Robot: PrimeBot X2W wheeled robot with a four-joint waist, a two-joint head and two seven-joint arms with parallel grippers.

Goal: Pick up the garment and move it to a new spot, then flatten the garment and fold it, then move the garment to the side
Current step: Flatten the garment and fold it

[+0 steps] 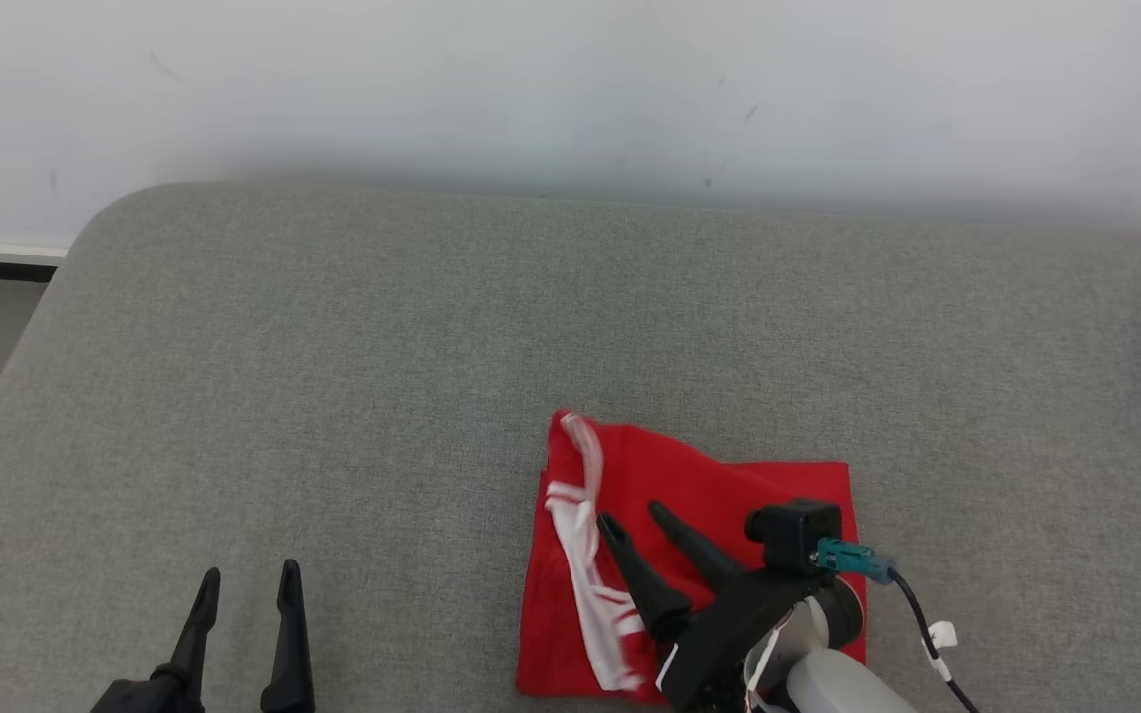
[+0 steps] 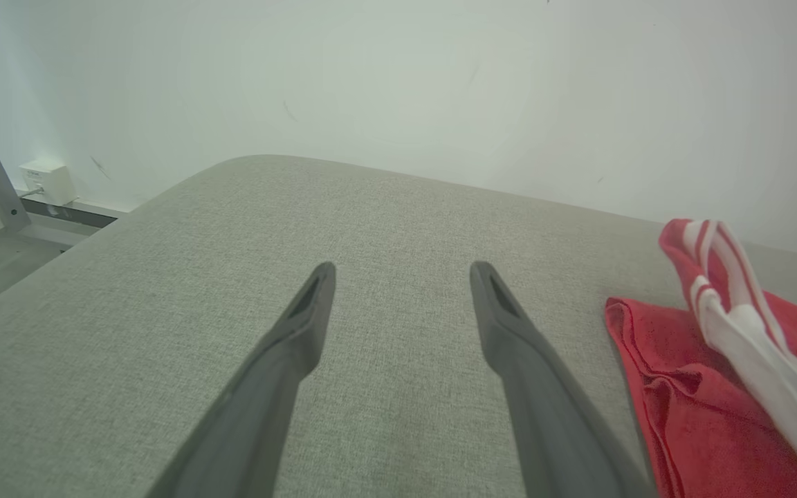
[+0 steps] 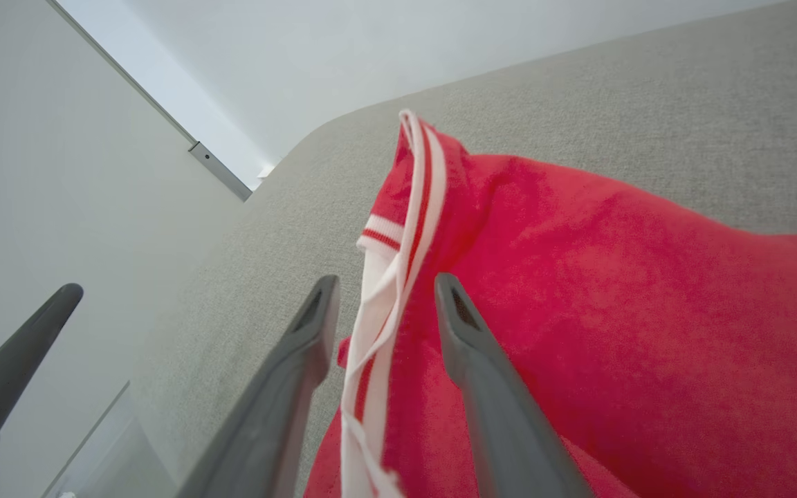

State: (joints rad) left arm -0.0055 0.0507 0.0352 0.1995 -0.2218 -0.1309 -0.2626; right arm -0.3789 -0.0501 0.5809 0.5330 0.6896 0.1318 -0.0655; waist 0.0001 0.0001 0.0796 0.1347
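Observation:
The garment [image 1: 709, 495] is red with a white striped band and lies folded on the grey cushioned surface [image 1: 382, 396], near its front right. My right gripper [image 1: 633, 516] hovers over the garment with its jaws apart and nothing clamped between them. In the right wrist view the white band [image 3: 398, 277] runs up between the two fingers of the right gripper [image 3: 385, 290], and the garment [image 3: 613, 311] spreads to the right. My left gripper [image 1: 250, 572] is open at the lower left, over bare fabric. The left wrist view shows the left gripper [image 2: 402, 273] open, with the garment [image 2: 689, 387] at its right.
A pale wall [image 1: 570, 89] rises behind the grey surface, whose rounded left corner [image 1: 105, 218] drops to the floor. A white wall box [image 2: 46, 181] sits by the baseboard. A black cable [image 1: 917, 614] trails from my right wrist.

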